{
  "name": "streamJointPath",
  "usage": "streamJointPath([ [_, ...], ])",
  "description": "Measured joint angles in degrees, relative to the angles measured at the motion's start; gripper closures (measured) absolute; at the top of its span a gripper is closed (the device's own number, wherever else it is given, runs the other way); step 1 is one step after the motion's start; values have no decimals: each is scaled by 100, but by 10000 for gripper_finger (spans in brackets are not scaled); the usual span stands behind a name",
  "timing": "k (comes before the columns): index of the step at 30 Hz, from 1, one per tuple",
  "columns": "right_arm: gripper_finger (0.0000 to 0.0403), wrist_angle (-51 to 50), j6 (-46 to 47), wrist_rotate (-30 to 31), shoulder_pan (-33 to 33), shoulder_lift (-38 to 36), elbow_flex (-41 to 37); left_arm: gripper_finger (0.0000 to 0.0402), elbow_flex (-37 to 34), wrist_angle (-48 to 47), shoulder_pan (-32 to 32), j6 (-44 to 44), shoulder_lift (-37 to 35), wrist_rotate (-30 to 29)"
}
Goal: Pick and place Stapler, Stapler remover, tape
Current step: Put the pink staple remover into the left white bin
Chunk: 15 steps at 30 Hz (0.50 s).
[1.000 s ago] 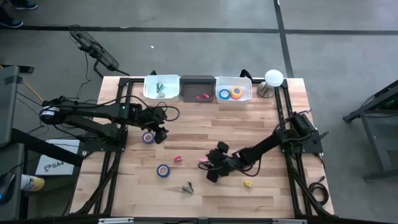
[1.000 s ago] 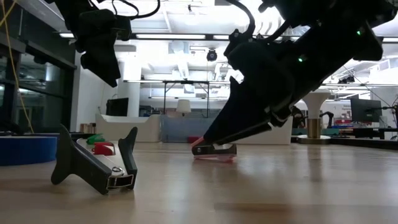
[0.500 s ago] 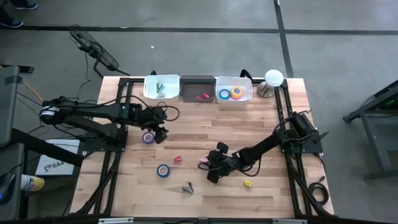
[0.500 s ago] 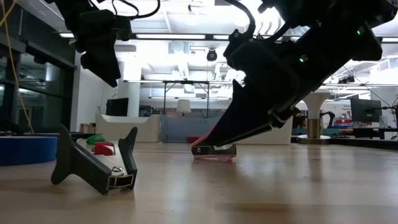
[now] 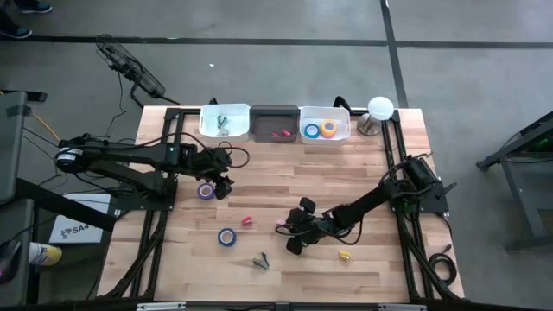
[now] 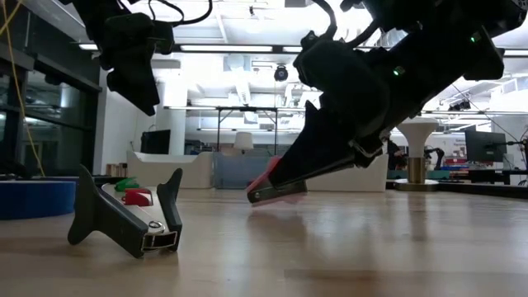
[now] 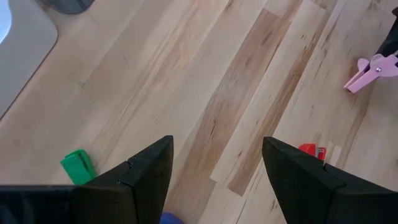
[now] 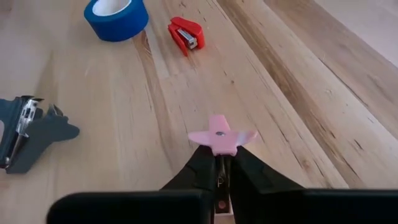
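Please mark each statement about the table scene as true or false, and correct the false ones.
1. The right gripper holds the pink staple remover between its fingers. True.
2. The pink staple remover lies flat on the table. False: in the low view it is lifted clear of the wood.
3. The blue tape roll sits in a bin. False: it lies on the table.
4. The left gripper is open, holding nothing. True.
5. The dark staple remover rests on the table. True.

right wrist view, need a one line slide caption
Right gripper shut on a pink staple remover, lifted above the wooden table.
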Motion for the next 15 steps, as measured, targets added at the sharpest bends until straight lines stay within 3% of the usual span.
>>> streamJointPath([
  [15, 397, 50, -22, -429, -317, -313, 0, 159, -1, -102, 2, 35, -13, 23],
])
